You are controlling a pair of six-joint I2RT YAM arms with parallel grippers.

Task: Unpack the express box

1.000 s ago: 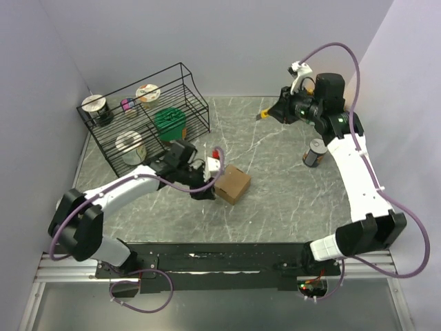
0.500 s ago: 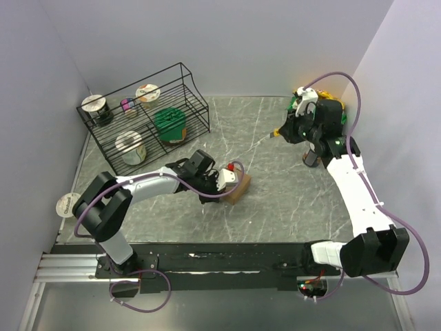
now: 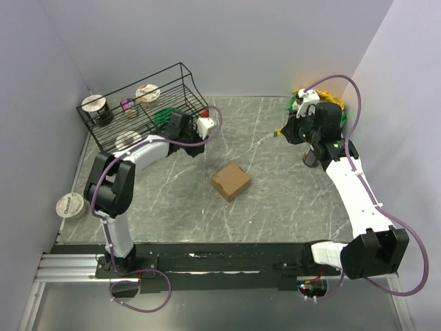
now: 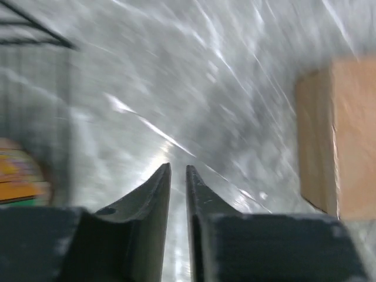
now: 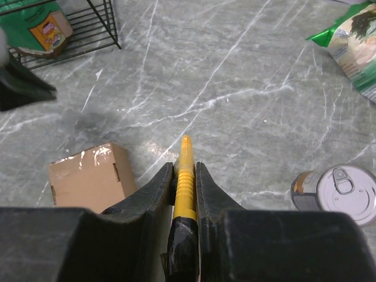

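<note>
The express box (image 3: 231,181) is a small brown carton, closed, on the grey marble table; it also shows in the right wrist view (image 5: 88,176) and in the left wrist view (image 4: 343,141). My left gripper (image 3: 195,146) is beside the black wire rack, well apart from the box, its jaws nearly together and empty (image 4: 178,167). My right gripper (image 3: 284,131) is at the back right, shut on a yellow tool with a black handle (image 5: 185,170), whose tip points toward the box.
The black wire rack (image 3: 138,117) at the back left holds cups and a green bag (image 3: 169,121). A tin can (image 5: 338,188) stands by the right arm. A green snack bag (image 5: 355,41) lies at the back right. A cup (image 3: 69,205) sits off the table's left edge.
My left gripper has left the box and swung back and left to the rack. The box now stands free. The right arm has barely moved in the last half second.
</note>
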